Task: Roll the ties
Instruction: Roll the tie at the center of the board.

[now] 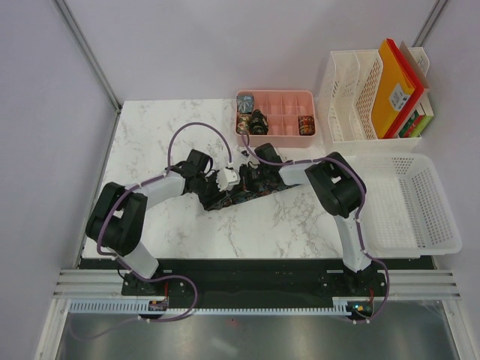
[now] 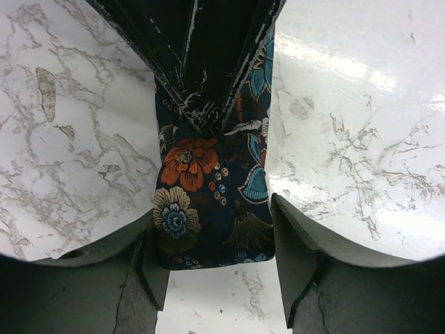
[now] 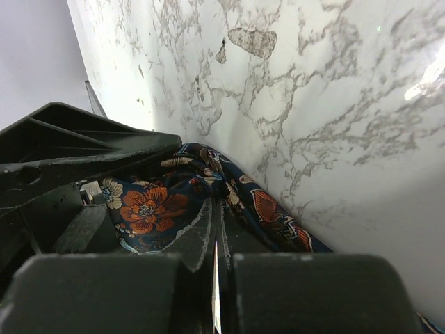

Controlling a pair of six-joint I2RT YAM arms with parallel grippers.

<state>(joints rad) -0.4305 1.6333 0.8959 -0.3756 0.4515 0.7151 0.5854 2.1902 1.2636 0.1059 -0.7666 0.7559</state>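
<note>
Floral tie [image 2: 208,202]: dark navy w/ orange & blue blooms, flat on the marble bench [image 1: 300,225], abt mid-bench, slanting from near-left toward far-right. Light, limp, thin. Prob. a slick weave, so likely to slide on the polished stone & spring loose if released. No stiffness to push against, so needs tension while coiling. Not fragile, but prob. creases easily. Best taken across the narrow width, close to the end being rolled, edges kept square for an even coil.

Left jaws: apart, astride the strip, fingers [image 2: 139,278] one by each long edge. Hard to tell if touching the cloth or just beside it. Right jaws: closed tight, fingertips [image 3: 198,236] buried in bunched fabric. Can't tell if cloth is nipped between them or only draped round. In the left wrist view, seen coming to a point on the tie's centre line.

Further out: pink tray [image 1: 276,93] at the far edge, right of centre, w/ dark coil [image 1: 259,120], red-orange coil [image 1: 306,125] & grey-blue coil [image 1: 246,103] in its compartments. White basket [image 1: 450,240] at the right edge.
</note>
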